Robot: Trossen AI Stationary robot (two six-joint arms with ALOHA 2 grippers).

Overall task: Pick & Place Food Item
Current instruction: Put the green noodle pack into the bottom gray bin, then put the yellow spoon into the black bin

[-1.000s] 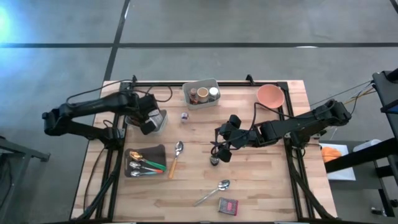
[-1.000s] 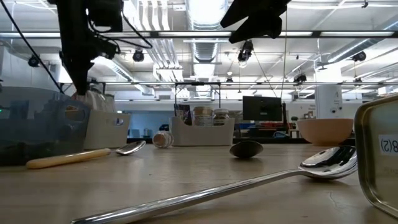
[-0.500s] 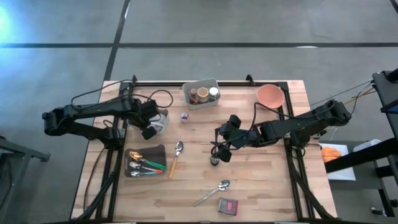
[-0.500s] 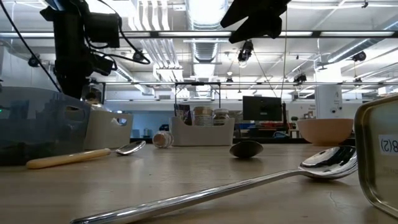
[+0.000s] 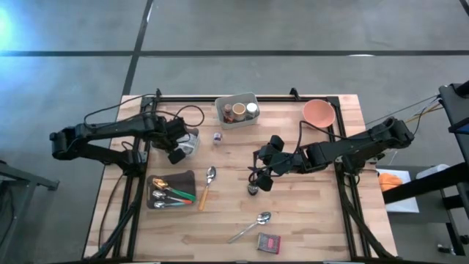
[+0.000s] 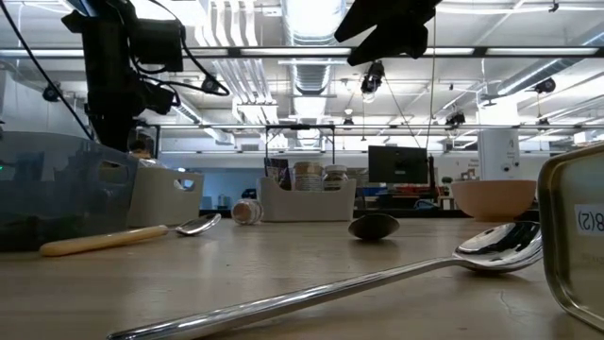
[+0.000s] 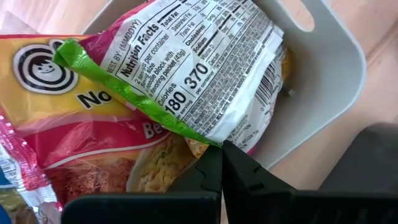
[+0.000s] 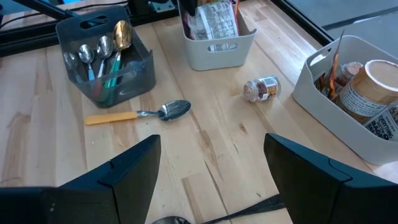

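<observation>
Noodle packet (image 7: 186, 81) sits in the white bin (image 7: 323, 68) at the table's left-rear, w/ the left gripper (image 7: 221, 163) at the bin's mouth, fingers clenched tight together right at the packet's lower edge. Looks like a thin pinch on the wrapper's green seam, but can't say for sure the film is caught. In the high view the left gripper (image 5: 178, 145) is over that bin (image 5: 192, 141).

Progress, my read: late, though whether the packet is in the grasp can't be told. Left to do: let go of the packet if it's held, draw back. Destination not clear from the scene.

Right gripper (image 5: 258, 178) waits mid-table, fingers spread wide, nothing between them, above a small dark object (image 5: 252, 190) I can't identify.

Writing: packet back shows "Nutrition Facts", "BEST BY (MM/DD/YY)", "Calories 180 370", "Sodium", plus a barcode. Another packet under it is yellow/pink w/ a round face logo and letters "No" and "Be", rest hidden. Tin (image 6: 576, 236) in the low view reads "8(2)" as far as I can make out
</observation>
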